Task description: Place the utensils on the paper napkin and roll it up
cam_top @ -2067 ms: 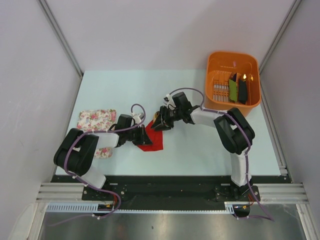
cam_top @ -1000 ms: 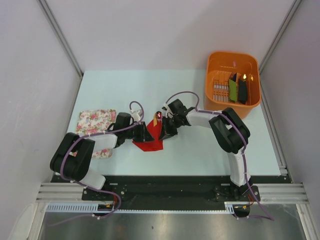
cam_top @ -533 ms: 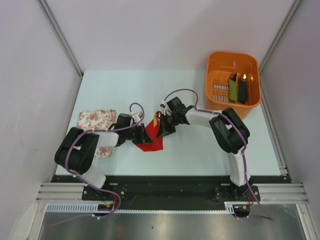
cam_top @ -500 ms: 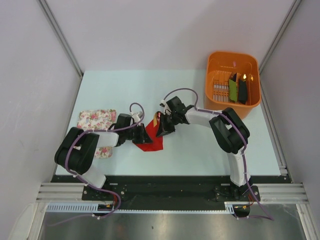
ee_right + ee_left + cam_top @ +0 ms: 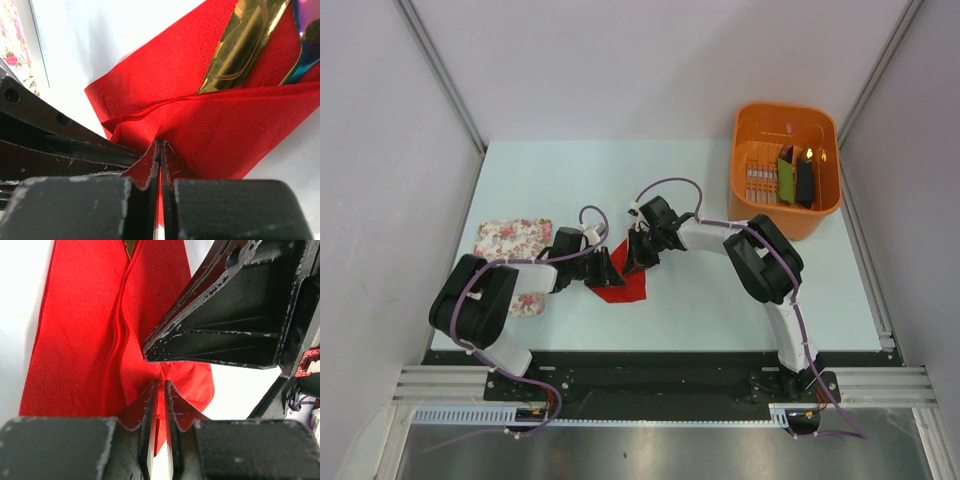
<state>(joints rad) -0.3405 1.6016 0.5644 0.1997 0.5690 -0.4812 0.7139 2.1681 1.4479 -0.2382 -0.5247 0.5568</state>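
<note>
Utensils are lying inside the half-folded napkin, which is sitting just off the bench centre toward 7 o'clock. Left fingers are pinching a pleat from 9 o'clock. Right fingers are clamping the fold from 1 o'clock. Placing looks done, and rolling seems to be only beginning: no tight roll is showing yet.

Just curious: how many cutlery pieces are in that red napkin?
2 show: a gold serrated blade beside a bluish piece, under a fold of the napkin; more may be hidden.
</note>
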